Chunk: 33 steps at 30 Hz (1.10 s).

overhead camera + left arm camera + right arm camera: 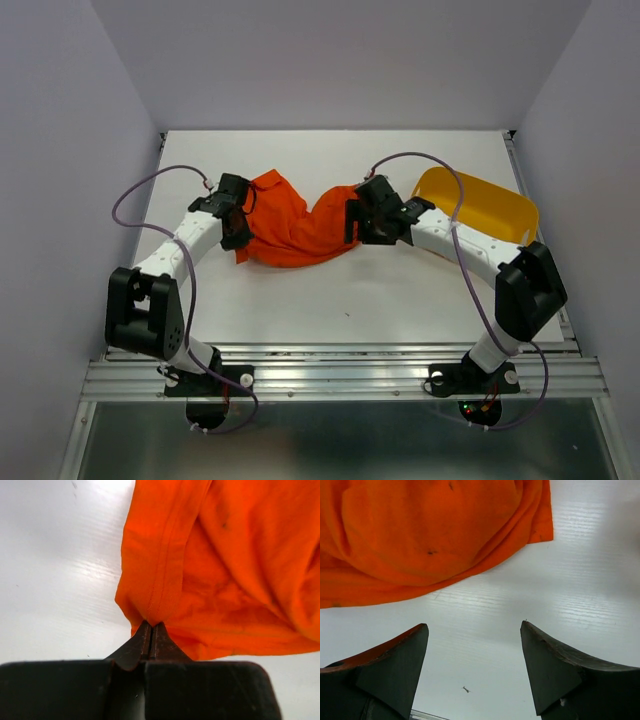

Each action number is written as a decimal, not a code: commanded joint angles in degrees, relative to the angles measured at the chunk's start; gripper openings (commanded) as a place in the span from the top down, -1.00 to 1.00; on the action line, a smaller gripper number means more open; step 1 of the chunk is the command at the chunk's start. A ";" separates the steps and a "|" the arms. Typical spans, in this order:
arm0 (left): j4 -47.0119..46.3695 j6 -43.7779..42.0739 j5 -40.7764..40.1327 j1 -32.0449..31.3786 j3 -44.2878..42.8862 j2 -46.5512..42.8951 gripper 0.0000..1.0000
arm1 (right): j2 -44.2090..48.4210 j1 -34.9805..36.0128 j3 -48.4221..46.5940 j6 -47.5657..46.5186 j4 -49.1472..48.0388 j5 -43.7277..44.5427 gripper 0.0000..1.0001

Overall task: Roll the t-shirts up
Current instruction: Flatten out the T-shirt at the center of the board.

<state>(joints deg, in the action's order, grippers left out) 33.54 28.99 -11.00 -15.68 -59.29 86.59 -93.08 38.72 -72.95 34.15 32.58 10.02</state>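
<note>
Overhead, the white desk (400, 290) fills the middle of the top view, with pale walls rising on three sides. On it lies a bright orange-red t-shirt (300, 225), crumpled into a loose, wide heap a little above the centre of the frame, between the two arms. Its cloth is bunched and folded, not spread flat and not rolled.

At the right of the frame a yellow tub (490, 205) sits on the desk, partly hidden behind the right arm and apart from the t-shirt.

The left tool (151, 630) is at the left end of the heap. In the left wrist view its jaws are pressed together on a stitched hem of the t-shirt, which fans out above them across the upper right of that frame.

The right tool (474, 627) is at the right end of the heap, its jaws spread wide with only bare desk between them. The t-shirt's edge fills the upper left of the right wrist view, just beyond the fingertips and not touching them.

A tiny dark speck (465, 689) lies on the desk low in that frame.
</note>
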 commanded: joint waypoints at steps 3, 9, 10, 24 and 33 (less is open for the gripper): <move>2.06 -4.99 3.70 6.18 -4.17 -5.37 1.00 | -5.00 0.92 -0.44 -0.49 -2.69 -0.53 -0.54; 1.97 -6.49 5.90 10.23 -5.92 -5.99 1.00 | -11.32 0.92 -2.63 -0.58 -3.04 1.75 -0.40; 2.06 -6.49 6.08 10.32 -6.10 -6.08 1.00 | -12.03 0.92 -2.99 -0.75 -3.13 1.76 -0.38; 2.41 -6.49 8.28 10.58 -7.60 -7.57 1.00 | -23.46 0.92 -13.79 -4.97 -5.86 5.53 -0.22; 2.94 -6.49 9.07 10.67 -9.97 -8.98 1.00 | -25.93 0.92 -20.03 -7.34 -5.60 7.73 0.99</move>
<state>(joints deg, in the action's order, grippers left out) 35.97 23.29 -2.11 -5.37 -65.54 80.90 -120.05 39.13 -88.99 28.69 28.58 15.29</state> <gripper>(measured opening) 0.033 0.053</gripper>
